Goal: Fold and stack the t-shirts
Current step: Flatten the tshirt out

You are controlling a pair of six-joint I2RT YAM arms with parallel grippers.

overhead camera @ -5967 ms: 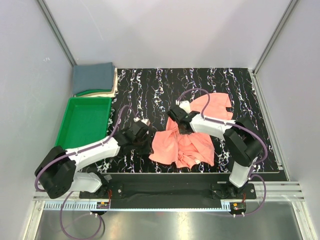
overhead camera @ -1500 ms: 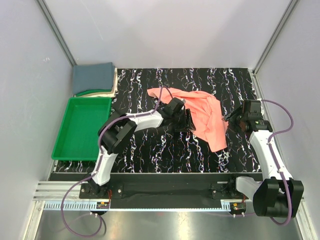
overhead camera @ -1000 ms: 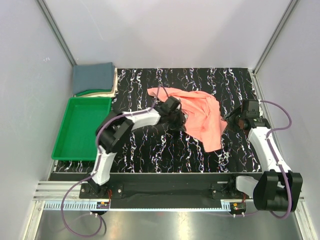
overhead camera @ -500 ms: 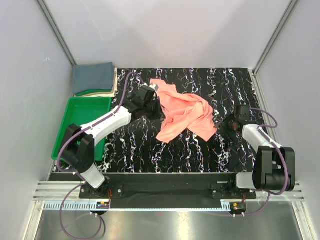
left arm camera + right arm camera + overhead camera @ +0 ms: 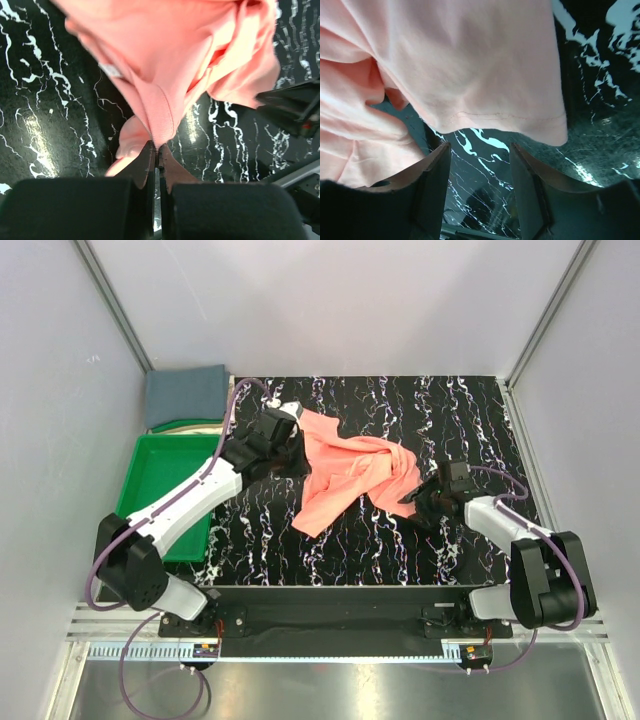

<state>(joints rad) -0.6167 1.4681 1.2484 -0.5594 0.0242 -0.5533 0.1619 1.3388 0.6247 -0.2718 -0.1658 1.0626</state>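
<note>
The left gripper [image 5: 157,150] is pinched together on the ribbed neck edge of the salmon-pink shirt [image 5: 175,50], close to its small white label [image 5: 111,70], and the cloth trails away from it in a loose, twisted drape across the middle of the surface [image 5: 480,410]. The right gripper [image 5: 480,185] has its fingers apart with nothing between them, low at the shirt's right end, where the stitched hem [image 5: 510,117] lies just beyond the fingertips. The cloth looks light, limp and easily bunched, so it will likely sag wherever it is unsupported. A hold on a seamed edge such as that hem or a shoulder, opposite the collar, seems best for pulling it flat. To the left, the green tray [image 5: 160,475] shows nothing inside where it is visible, though the left arm crosses part of it. Behind it, in the far-left corner, the blue-grey shirt [image 5: 185,395] lies folded on a pale layer I cannot identify.
</note>
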